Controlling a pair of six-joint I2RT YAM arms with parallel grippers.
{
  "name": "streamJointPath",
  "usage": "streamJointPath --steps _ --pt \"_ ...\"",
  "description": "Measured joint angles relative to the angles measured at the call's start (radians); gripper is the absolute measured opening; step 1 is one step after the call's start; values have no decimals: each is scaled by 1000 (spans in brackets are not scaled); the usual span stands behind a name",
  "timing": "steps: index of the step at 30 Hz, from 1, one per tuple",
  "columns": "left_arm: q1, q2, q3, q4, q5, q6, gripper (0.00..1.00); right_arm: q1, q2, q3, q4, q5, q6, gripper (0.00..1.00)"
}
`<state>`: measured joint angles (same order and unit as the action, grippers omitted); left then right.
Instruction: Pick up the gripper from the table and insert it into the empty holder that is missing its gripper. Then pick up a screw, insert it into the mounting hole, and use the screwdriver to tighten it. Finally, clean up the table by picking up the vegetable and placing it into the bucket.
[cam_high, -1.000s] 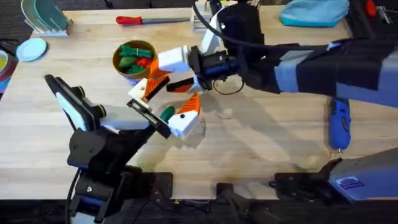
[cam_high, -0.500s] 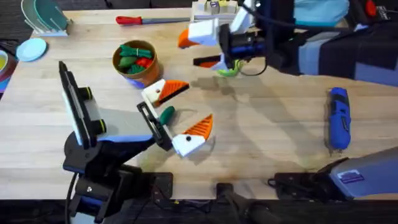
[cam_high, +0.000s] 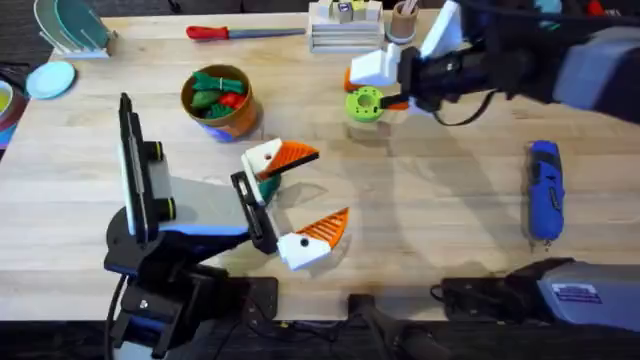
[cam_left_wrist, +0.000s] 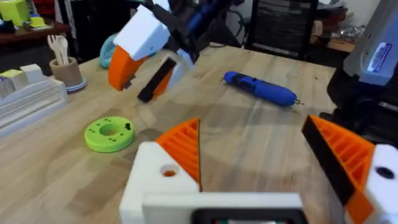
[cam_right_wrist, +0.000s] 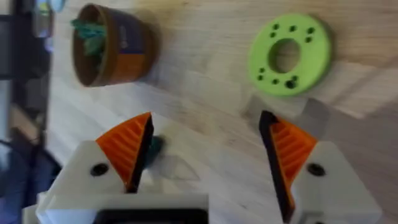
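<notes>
The dark green vegetable (cam_high: 266, 173) lies on the table, close beside the far finger of my left gripper (cam_high: 330, 185). That gripper is open, its white fingers and orange pads spread wide (cam_left_wrist: 252, 124) with nothing between them. My right gripper (cam_high: 374, 88) hovers at the back of the table above a flat green disc (cam_high: 365, 104); it is open and empty (cam_right_wrist: 206, 118). The bucket (cam_high: 216, 102) stands at the back left with toy vegetables heaped in it. The blue screwdriver (cam_high: 543, 190) lies at the right. The loose gripper finger sits in its holder on my left gripper, its screw hole still empty, and a screw stands in the green disc.
A red-handled screwdriver (cam_high: 245, 32) lies along the far edge. A white rack (cam_high: 345, 28) and a cup of utensils (cam_left_wrist: 65, 70) stand behind the disc. A blue plate (cam_high: 50, 79) sits at the far left.
My right arm has pulled away from the left gripper, going back and to the right until it is over the green disc. The left gripper has turned a little and stays open.
</notes>
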<state>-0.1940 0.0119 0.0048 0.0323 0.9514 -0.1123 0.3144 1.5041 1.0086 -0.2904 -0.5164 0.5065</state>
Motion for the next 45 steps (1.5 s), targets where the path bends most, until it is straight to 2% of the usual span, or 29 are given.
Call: streamJointPath --steps 3,6,13,20,23,25,26,28,36,41,45 --pt "0 0 0 0 7 0 991 13 -28 40 -99 188 -110 973" --pt "0 0 0 0 13 0 991 29 -29 51 -106 308 -199 973" --pt "0 0 0 -2 21 0 991 42 -3 52 -97 404 -362 974" --pt "0 0 0 -2 22 0 991 138 82 53 -84 517 -500 949" --pt "0 0 0 -2 22 0 991 163 107 62 -87 545 -524 888" --pt "0 0 0 -2 22 0 991 167 125 75 -91 558 -537 793" --pt "0 0 0 -2 22 0 991 168 133 80 -91 562 -539 706" --pt "0 0 0 -2 22 0 991 168 145 86 -90 570 -541 629" --pt "0 0 0 -2 22 0 991 168 161 90 -68 584 -546 589" --pt "0 0 0 -2 22 0 991 168 221 93 -57 588 -552 377" --pt "0 0 0 -2 22 0 991 168 246 93 -44 591 -553 321"
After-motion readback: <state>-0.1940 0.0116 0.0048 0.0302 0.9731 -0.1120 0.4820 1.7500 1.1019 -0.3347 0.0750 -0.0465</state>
